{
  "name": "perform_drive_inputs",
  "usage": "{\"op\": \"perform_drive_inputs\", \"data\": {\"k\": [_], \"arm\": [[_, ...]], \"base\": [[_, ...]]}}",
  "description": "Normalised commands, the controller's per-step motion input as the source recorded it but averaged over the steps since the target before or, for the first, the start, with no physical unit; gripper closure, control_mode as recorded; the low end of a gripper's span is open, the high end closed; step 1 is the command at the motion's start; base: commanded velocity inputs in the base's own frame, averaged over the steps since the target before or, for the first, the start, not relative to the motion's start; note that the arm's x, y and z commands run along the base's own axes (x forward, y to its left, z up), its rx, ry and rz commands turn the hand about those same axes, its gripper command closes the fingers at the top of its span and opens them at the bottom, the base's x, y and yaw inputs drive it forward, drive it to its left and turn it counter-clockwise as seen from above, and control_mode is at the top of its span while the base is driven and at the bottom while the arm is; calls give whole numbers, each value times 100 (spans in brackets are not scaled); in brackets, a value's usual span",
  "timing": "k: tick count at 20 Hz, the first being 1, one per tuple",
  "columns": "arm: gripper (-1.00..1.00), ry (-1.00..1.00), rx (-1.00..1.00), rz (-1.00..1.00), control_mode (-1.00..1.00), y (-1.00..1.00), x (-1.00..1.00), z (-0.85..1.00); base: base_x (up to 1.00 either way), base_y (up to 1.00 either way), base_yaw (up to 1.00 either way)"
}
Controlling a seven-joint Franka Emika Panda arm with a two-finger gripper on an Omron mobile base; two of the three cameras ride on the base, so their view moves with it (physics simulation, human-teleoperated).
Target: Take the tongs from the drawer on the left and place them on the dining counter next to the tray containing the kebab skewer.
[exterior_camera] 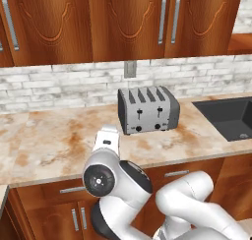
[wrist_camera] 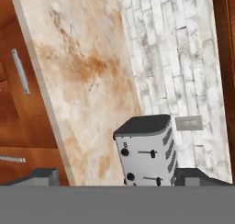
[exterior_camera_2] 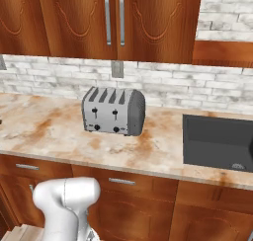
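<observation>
Can't see into the drawer [exterior_camera: 49,189], shut under the wall counter [exterior_camera: 44,140] left of the toaster [exterior_camera: 147,110], so no telling what's inside. Can't say where the tongs are either. Losing part of the sink [exterior_camera: 226,117] past the right edge of the left base view. Hard to make out much of the fingertips [wrist_camera: 43,175] in the hand view, just two dark stubs poking up at the bottom.

Counting one toaster with four slots, one sink, one outlet [exterior_camera: 130,69] on the brick wall. Seeing two short silver drawer handles below the counter from either base view, plus two small vertical handles on the doors underneath at left.

Looking at an arm [exterior_camera: 106,177] folded up tight in front of the counter edge, big joint raised. Getting a hand view rolled sideways, so the counter runs up and down, with the gripper [wrist_camera: 120,177] aimed at the toaster, fingers spread wide, gripping nothing.
</observation>
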Motion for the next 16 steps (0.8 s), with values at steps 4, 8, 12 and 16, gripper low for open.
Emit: {"op": "perform_drive_inputs", "data": {"k": [4, 8, 12, 16], "arm": [[-100, 0, -2, 18, -100, 15, 7, -64], [-100, 0, -6, 19, -100, 29, 1, -55], [-100, 0, -7, 17, -100, 26, 0, -39], [-100, 0, -9, 9, -100, 19, 0, -29]], "base": [[0, 0, 0], [0, 0, 0], [0, 0, 0], [0, 0, 0]]}}
